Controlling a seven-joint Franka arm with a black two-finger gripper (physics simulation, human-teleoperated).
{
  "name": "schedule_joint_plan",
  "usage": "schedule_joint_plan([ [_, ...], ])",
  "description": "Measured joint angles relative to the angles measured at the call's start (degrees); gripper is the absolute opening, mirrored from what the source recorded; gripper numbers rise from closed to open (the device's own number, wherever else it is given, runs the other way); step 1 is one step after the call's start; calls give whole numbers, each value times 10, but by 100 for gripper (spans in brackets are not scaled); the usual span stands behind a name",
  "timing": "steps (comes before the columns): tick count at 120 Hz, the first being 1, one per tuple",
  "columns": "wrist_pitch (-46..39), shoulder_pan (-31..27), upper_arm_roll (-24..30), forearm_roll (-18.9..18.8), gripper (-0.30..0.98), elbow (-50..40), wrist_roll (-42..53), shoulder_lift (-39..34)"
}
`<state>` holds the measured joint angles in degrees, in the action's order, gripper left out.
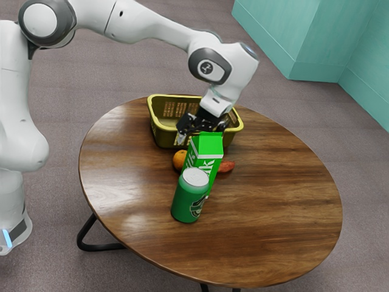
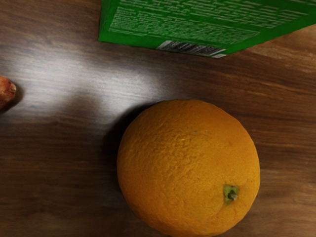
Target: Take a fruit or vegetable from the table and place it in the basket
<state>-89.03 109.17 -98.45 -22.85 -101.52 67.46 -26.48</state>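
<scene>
A tall green cardboard milk carton [image 1: 209,146] with a gabled top and white lettering is standing upright, its side showing fine pale print and a striped barcode [image 2: 192,48] near the bottom edge. A green cylindrical can [image 1: 186,204] with a whitish top and a dark emblem is standing upright close by, partly covering the carton in the exterior view. Beyond, smooth teal walls [image 1: 273,36] are rising from a grey-brown floor [image 1: 316,112].

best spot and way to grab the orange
From above, closing on opposite flanks at its widest part: the orange is round, so a grip higher up would probably slip off. I'd avoid the flank facing the green milk carton, which stands beside it.
</scene>
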Motion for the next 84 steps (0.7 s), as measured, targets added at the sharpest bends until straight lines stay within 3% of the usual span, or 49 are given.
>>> schedule_joint_plan([
  [84,-22,-2,0,8,69,-43,-35,-1],
])
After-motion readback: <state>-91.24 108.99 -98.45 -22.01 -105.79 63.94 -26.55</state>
